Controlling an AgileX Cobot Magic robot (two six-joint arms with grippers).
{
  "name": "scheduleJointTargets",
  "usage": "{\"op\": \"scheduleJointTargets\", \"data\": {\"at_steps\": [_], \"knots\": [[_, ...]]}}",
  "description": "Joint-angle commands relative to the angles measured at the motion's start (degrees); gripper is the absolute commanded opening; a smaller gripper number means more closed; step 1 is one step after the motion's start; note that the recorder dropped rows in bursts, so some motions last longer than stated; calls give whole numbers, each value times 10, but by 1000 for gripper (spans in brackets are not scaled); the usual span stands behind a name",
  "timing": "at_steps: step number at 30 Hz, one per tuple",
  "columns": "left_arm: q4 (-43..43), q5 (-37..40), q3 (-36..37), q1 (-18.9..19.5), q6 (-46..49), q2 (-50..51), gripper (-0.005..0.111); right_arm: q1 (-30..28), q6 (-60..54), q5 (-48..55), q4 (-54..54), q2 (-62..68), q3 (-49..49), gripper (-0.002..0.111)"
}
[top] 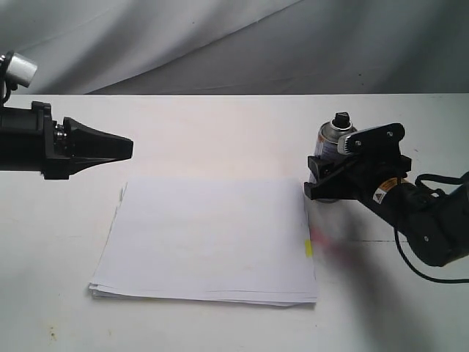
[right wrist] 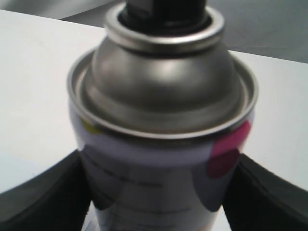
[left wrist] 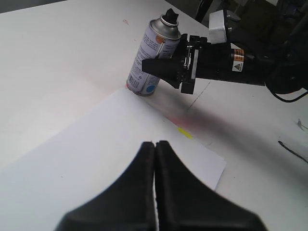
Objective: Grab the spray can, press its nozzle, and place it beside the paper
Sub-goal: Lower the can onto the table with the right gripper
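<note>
The silver spray can (top: 332, 137) stands upright on the table just off the far right corner of the paper (top: 212, 235). Its black nozzle (top: 341, 118) points up. My right gripper (top: 322, 176) is shut on the spray can, one black finger (right wrist: 43, 197) pressed against each side of the white label, below the domed rim (right wrist: 163, 96). The left gripper (top: 126, 147) is shut and holds nothing. It hovers over the table's left side, apart from the can. In the left wrist view its tips (left wrist: 155, 144) point over the paper toward the spray can (left wrist: 151, 57).
A yellow tab (top: 308, 248) sticks out of the paper's right edge. A faint pink stain (top: 330, 242) marks the white table (top: 220, 125) just right of the tab. Grey cloth hangs behind the table's far edge. A black cable (top: 418, 268) loops under the right arm.
</note>
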Motion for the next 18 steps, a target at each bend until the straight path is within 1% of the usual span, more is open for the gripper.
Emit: {"op": "scheduleJointTargets", "data": {"at_steps": [1,4,7,10,15,17,18], "knots": [[-10,4,3,1,-7,-5,0,-3,0,-4,8,3,-2,0],[-10,4,3,1,-7,-5,0,-3,-14,-15,8,3,-2,1],[-10,4,3,1,-7,-5,0,-3,-14,-34,6,3,-2,10],[-10,4,3,1,-7,-5,0,-3,-14,-39,5,1,-2,26],[-10,4,3,1,-7,-5,0,-3,-15,-39,1,1,-2,59],[-10,4,3,1,-7,-5,0,-3,-15,-38,1,1,-2,70],[-10,6,3,1,-7,-5,0,-3,-15,-37,1,1,-2,73]]}}
